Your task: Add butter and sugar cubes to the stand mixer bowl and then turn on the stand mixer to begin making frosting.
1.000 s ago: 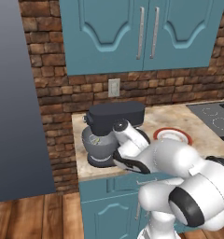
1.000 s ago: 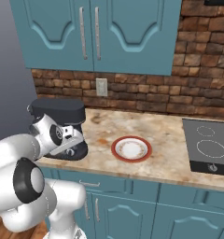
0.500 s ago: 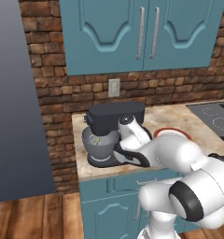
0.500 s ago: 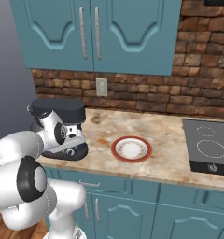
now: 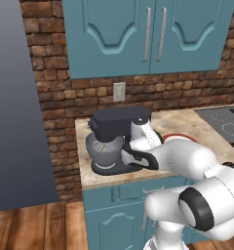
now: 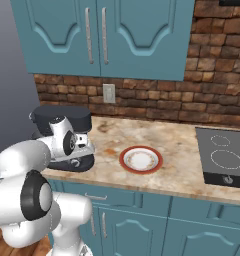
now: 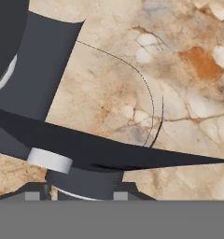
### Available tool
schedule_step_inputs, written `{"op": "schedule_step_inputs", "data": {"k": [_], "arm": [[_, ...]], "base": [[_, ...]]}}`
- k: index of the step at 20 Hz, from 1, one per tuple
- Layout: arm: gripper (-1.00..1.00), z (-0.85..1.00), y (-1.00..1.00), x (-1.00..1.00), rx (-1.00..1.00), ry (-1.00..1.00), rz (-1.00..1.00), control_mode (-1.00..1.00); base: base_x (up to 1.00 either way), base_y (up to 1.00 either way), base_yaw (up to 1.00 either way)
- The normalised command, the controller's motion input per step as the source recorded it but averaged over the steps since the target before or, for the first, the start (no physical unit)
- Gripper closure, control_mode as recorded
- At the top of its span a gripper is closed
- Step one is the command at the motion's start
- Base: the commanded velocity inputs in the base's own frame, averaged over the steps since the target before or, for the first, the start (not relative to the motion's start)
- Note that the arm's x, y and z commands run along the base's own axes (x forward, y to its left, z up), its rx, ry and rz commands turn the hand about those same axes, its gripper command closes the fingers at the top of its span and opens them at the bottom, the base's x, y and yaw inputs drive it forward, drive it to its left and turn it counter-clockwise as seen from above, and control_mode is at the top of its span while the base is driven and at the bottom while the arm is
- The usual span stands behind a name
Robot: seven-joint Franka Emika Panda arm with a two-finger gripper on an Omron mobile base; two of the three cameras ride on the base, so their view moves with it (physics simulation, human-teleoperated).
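Robot arm close to the mixer, reaching for the switch

Left base view: the stand mixer [image 5: 120,139] sits by the left edge of the tabletop [image 5: 187,124], with the stand mixer bowl [image 5: 103,149] under its head; something small and pale lies in the bowl, so the adding looks done. Right base view: the arm presses against the mixer's side, and a red-rimmed plate [image 6: 140,159] sits bare in the middle of the tabletop. Hand view: the tool [image 7: 76,196] is right above a small silver knob [image 7: 49,160]; I cannot tell if the tool is open or closed. Turning the mixer on looks left to do.
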Motion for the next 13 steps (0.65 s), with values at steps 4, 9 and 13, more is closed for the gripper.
{"op": "schedule_step_inputs", "data": {"k": [4,9,13], "arm": [[1.00,-0.04,-0.64,0.00,0.08,0.06,0.00,-1.00],[1.00,-0.25,-0.65,0.00,0.09,0.08,0.00,-1.00],[1.00,-0.32,-0.56,0.00,0.08,0.08,0.00,-1.00]], "base": [[0.00,0.00,0.00],[0.00,0.00,0.00],[0.00,0.00,0.00]]}}
